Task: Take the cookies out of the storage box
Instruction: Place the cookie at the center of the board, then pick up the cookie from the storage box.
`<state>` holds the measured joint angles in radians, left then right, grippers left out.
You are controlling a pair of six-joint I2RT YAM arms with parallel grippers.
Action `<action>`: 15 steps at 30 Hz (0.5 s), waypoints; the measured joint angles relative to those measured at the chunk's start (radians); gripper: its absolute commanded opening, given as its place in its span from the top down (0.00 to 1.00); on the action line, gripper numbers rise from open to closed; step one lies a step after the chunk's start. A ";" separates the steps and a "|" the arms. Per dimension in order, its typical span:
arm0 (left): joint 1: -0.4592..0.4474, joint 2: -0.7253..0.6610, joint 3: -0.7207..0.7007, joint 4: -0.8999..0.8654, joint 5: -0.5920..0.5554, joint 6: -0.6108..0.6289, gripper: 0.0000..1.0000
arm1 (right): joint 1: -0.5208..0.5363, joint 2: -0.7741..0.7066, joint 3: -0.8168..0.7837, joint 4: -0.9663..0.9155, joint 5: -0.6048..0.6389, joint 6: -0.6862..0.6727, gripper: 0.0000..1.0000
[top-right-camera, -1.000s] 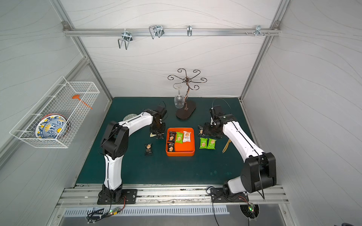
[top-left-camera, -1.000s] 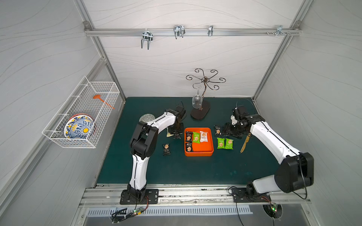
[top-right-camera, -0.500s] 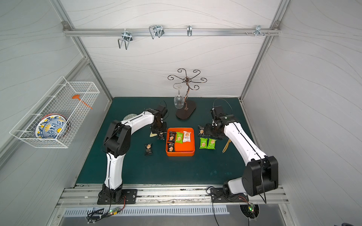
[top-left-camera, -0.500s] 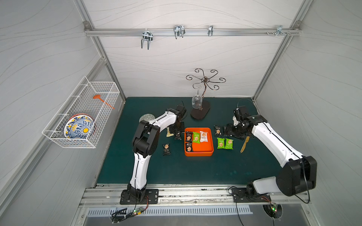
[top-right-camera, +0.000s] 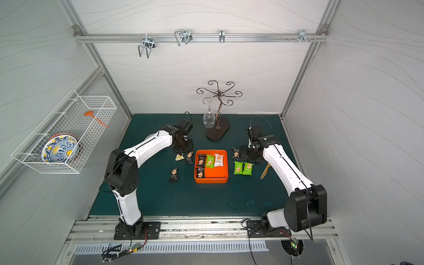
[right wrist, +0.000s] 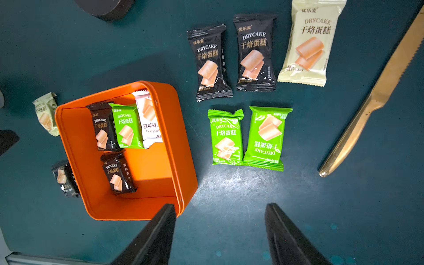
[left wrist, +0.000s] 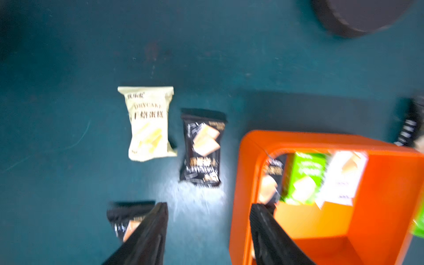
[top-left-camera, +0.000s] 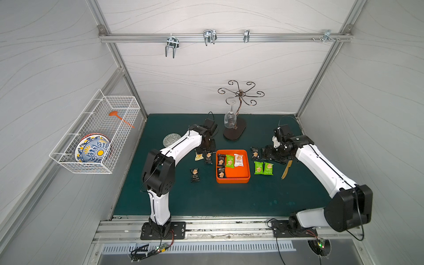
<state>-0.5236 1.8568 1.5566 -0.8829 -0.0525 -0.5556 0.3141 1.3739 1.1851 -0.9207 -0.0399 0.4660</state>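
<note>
On the counter (top-left-camera: pixel 206 199), the orange storage box (top-left-camera: pixel 232 181) holds four cookies (top-left-camera: pixel 229 161). Loose packets (top-left-camera: pixel 263 168) lie on either side of it. Farther back, the left end effector (left wrist: pixel 208 205) and right end effector (right wrist: pixel 220 205) are both partly open and empty.

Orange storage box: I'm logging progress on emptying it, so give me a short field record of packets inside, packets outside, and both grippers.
storage box: orange, not yet empty
inside: four cookie packets, two black, one green, one white
outside, left of box: one pale yellow, two black
outside, right of box: two green, two black, one pale yellow
left gripper: open, empty
right gripper: open, empty
</note>
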 measured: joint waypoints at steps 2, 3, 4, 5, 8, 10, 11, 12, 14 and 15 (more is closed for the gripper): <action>-0.044 -0.040 -0.023 -0.003 -0.013 -0.021 0.38 | 0.000 -0.010 -0.008 0.002 -0.009 -0.004 0.33; -0.071 -0.056 -0.034 -0.005 -0.022 -0.033 0.38 | 0.000 -0.016 -0.014 0.003 -0.014 -0.006 0.33; -0.100 -0.069 -0.045 -0.010 -0.028 -0.048 0.39 | 0.000 -0.024 -0.021 0.005 -0.020 -0.008 0.33; -0.119 -0.076 -0.053 -0.010 -0.034 -0.061 0.39 | 0.000 -0.031 -0.028 0.006 -0.024 -0.010 0.33; -0.185 -0.084 -0.084 -0.010 -0.047 -0.112 0.39 | 0.000 -0.058 -0.052 0.006 -0.034 -0.014 0.33; -0.216 -0.083 -0.101 -0.011 -0.063 -0.142 0.39 | 0.000 -0.076 -0.068 0.006 -0.044 -0.018 0.33; -0.230 -0.082 -0.102 -0.015 -0.072 -0.154 0.39 | 0.000 -0.084 -0.075 0.006 -0.048 -0.020 0.33; -0.246 -0.081 -0.102 -0.018 -0.084 -0.164 0.39 | 0.000 -0.094 -0.084 0.006 -0.051 -0.021 0.33; -0.269 -0.073 -0.093 -0.020 -0.100 -0.184 0.39 | 0.000 -0.107 -0.098 0.006 -0.056 -0.022 0.33; -0.281 -0.062 -0.084 -0.020 -0.106 -0.194 0.39 | 0.000 -0.112 -0.103 0.006 -0.060 -0.022 0.33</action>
<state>-0.8047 1.7947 1.4727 -0.9028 -0.1589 -0.7498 0.3141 1.2617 1.0817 -0.9150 -0.0994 0.4438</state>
